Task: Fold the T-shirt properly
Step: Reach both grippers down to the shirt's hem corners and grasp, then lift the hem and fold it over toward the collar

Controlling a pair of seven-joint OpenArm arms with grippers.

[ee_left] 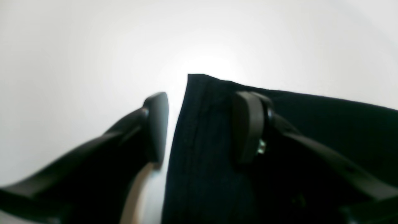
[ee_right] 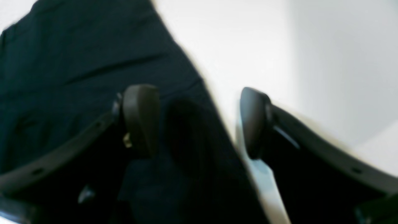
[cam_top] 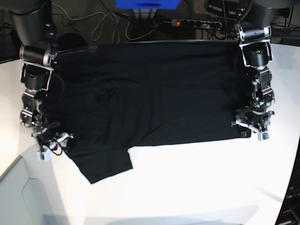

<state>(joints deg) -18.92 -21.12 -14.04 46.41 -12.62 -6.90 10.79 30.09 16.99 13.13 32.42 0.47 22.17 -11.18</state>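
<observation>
Black T-shirt (cam_top: 154, 93) lies spread flat, plain side up, sleeve out.

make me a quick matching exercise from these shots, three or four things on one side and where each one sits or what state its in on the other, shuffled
Things:
1. T-shirt
2. left gripper
3. right gripper
4. power strip

Places or states:
A. open over the shirt's edge, on the right of the base view
B. beyond the far edge of the table, with a red light showing
C. spread flat and plain black over the white table
D. open at the shirt's edge, near the sleeve, on the left of the base view

Pairs: 1-C, 2-A, 3-D, 4-B
</observation>
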